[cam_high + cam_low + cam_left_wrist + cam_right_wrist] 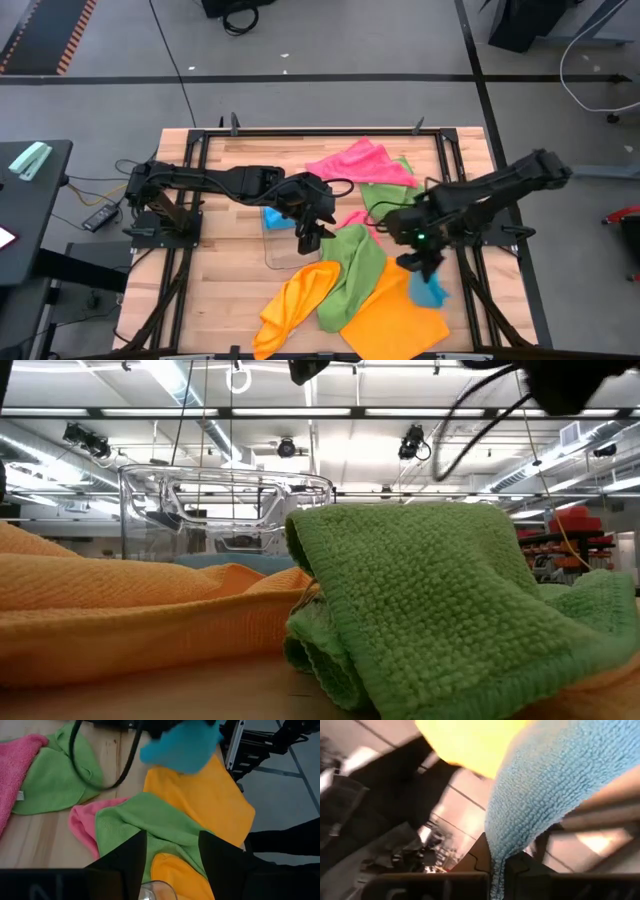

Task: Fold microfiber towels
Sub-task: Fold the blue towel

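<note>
Several microfiber towels lie on the wooden table. An orange one [395, 315] is spread flat at the near edge, and a second orange one [290, 310] lies bunched to its left. A green towel [355, 270] is draped over both. A pink towel [360, 160] and another green one [385, 195] lie farther back. My right gripper [420, 262] is shut on a sky blue towel [431, 290] over the flat orange towel's right side. My left gripper [172, 855] hangs open above the clear tray [285, 250], touching nothing. My right gripper pinches a bunched part of the blue towel [496, 862] between its two fingers. The fingers slant downward. The rest of the towel [182, 745] hangs crumpled and slack from the fingers, over the flat orange towel; I cannot tell whether it touches that towel.
The clear tray [220, 510] stands left of the table's middle with something blue [274, 215] in it. A small pink cloth [350, 216] lies between the two green towels. Black frame rails [470, 240] run along the table's sides.
</note>
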Action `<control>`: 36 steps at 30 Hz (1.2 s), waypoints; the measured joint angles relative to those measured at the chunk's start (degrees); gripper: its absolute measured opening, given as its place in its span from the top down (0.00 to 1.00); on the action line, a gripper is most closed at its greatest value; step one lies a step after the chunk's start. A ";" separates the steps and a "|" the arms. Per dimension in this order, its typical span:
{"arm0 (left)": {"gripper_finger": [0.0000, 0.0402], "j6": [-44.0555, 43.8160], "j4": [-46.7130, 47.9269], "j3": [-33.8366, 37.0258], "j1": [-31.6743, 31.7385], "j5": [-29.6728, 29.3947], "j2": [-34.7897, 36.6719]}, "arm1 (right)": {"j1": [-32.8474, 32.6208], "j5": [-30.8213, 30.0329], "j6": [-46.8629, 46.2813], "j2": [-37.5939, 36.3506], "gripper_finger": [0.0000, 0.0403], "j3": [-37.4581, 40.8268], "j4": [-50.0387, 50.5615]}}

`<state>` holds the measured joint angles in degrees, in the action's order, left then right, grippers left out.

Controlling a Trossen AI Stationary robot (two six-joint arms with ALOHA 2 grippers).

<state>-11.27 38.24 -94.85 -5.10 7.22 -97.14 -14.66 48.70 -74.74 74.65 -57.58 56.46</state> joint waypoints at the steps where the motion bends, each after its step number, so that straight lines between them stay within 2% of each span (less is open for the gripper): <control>1: 0.53 0.00 0.36 0.00 0.00 0.06 0.00 | 0.75 -0.36 0.49 1.19 0.97 0.00 -2.97; 6: 0.54 -0.07 1.62 0.00 -0.02 0.09 0.00 | 4.82 -2.89 3.27 6.67 0.97 0.00 -14.24; 13: 0.55 0.00 1.60 0.00 0.00 0.09 0.00 | 9.88 -7.05 10.54 13.45 0.95 0.00 -23.32; 16: 0.56 0.01 1.60 0.00 0.08 0.09 0.00 | 11.25 -7.76 12.88 15.97 0.88 0.00 -27.95; 20: 0.56 0.22 1.65 0.00 0.17 0.08 0.00 | 12.79 -8.17 14.88 18.42 0.73 0.00 -34.05; 27: 0.57 1.52 2.17 0.00 0.36 0.06 0.00 | 14.94 -8.15 15.12 17.54 0.50 0.00 -41.84; 31: 0.57 1.55 2.36 0.00 0.71 0.04 0.00 | 15.83 -8.06 15.06 15.00 0.45 0.00 -41.25; 36: 0.57 1.49 2.32 0.00 0.77 0.04 0.00 | 15.79 -6.69 14.68 12.75 0.43 0.00 -39.22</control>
<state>-9.78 40.56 -94.85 -4.33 7.27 -97.14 1.13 42.02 -60.05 87.40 -57.58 17.24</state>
